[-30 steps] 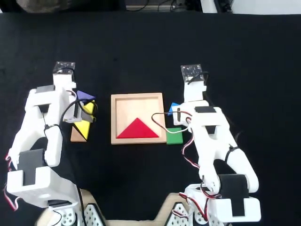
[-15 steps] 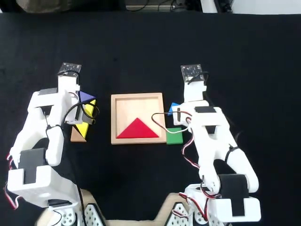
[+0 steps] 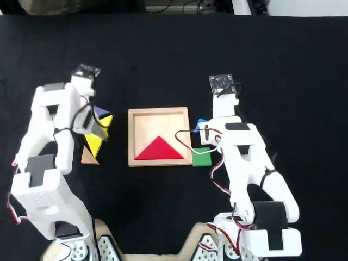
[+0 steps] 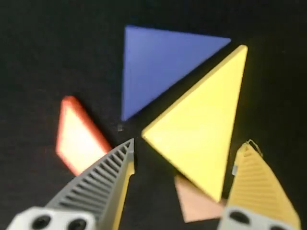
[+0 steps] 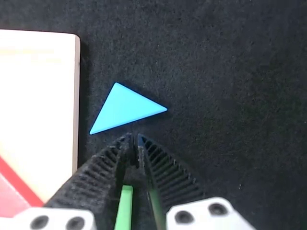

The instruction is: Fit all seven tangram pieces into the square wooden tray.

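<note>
The black tabletop (image 3: 272, 54) carries 2 white arms, with the square wooden tray (image 3: 131, 136) between them. 1 piece lies in the tray: the red triangle (image 3: 159, 149), its long edge against the side nearest the arms.

On the left arm's side of the tray, well apart from it, the yellow triangle (image 4: 201, 139) lies between the spread fingers of the left gripper (image 4: 189, 142). The fingers stand wide open, and I cannot tell whether either touches it. The dark blue triangle (image 4: 158, 62) lies just beside the yellow one. The tan piece (image 4: 194, 206) shows partly under the yellow triangle's corner, and the orange piece (image 4: 76, 139) lies near it.

On the tray's other side, the green piece (image 3: 202, 156) lies against the rim. The light blue triangle (image 5: 123, 109) lies just beside the rim, apart from it. The right gripper (image 5: 133, 139) hangs over these 2, its fingers all but closed, holding nothing.
</note>
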